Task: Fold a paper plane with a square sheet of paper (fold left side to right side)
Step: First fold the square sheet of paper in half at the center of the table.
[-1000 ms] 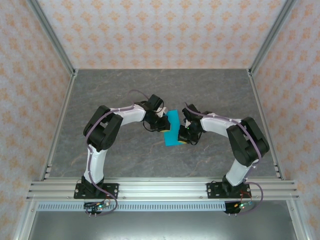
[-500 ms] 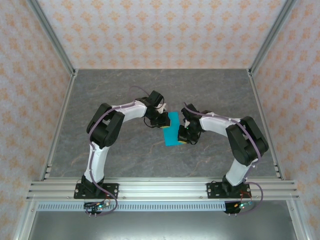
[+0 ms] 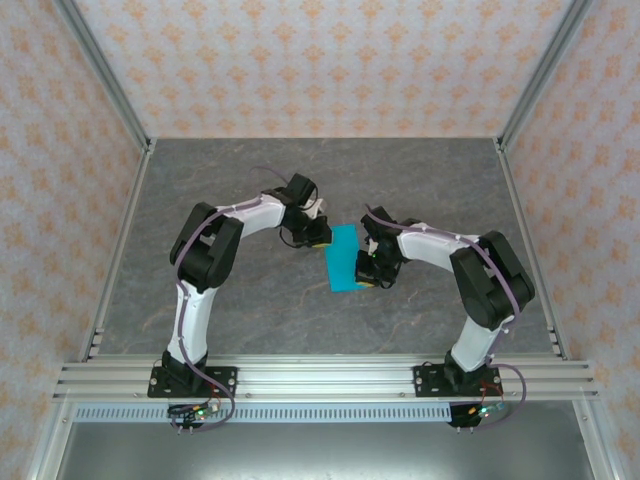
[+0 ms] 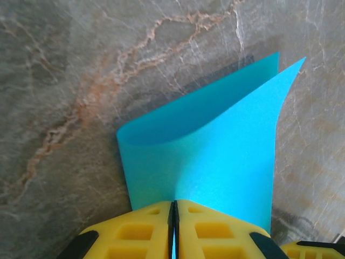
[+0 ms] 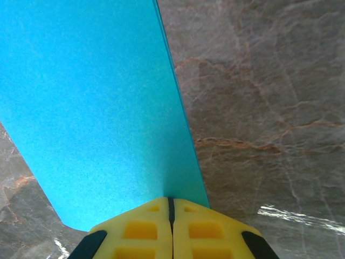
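Looking down from above, the square sheet of paper (image 3: 343,258) sits in the middle of the table (image 3: 250,180), between the two hands. The left hand (image 3: 318,233) is at its far-left edge and the right hand (image 3: 368,272) is at its near-right edge. Compared with a second ago, the left hand has drifted a bit left and toward the far side, and the left arm (image 3: 205,255) has swung its elbow that way too. The right arm (image 3: 480,275) has barely budged, and the near end of the sheet is pretty much where it was.

In the left wrist view, the left hand (image 4: 173,208) has its yellow fingers pressed together with the blue sheet (image 4: 215,156) running right under them, so it's pressing on the paper. The sheet is curled over on itself in a soft loop, not creased flat. Its two far corners stick up close together at the upper right, over the marbled table (image 4: 81,81).

In the right wrist view it's the same deal. The right hand (image 5: 171,202) is pressed down on the paper (image 5: 97,108), and the sheet's edge goes under the fingers. From here the paper looks like a flat blue panel stretching away to the left, and two layers show along its right edge. The table (image 5: 259,108) is off to the right.
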`<state>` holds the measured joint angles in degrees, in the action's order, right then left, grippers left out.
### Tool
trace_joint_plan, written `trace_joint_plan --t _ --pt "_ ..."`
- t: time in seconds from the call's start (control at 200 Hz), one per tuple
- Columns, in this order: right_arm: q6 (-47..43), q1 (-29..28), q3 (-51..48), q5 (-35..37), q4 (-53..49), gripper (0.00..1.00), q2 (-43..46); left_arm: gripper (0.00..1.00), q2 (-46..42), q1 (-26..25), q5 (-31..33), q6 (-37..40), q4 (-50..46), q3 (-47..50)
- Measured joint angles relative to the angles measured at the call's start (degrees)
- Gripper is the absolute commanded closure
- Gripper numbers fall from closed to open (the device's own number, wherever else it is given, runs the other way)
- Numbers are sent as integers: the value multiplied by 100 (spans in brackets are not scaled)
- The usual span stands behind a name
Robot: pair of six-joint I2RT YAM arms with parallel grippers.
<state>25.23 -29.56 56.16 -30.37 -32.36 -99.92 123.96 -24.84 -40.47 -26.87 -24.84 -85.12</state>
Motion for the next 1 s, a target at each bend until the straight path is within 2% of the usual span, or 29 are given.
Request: trace_joint_plan --t 0.275,0.611,0.786,1.001 --pt "-2 0 -2 11 -2 93 0 89 304 157 -81 28 -179 -516" --pt "0 0 -7 4 2 93 0 89 933 691 85 42 -280 -1578" --pt "7 0 -7 -7 4 93 0 89 835 699 90 94 -249 -1445" --pt "4 0 0 -9 2 93 -11 89 -151 651 -105 -13 136 -210"
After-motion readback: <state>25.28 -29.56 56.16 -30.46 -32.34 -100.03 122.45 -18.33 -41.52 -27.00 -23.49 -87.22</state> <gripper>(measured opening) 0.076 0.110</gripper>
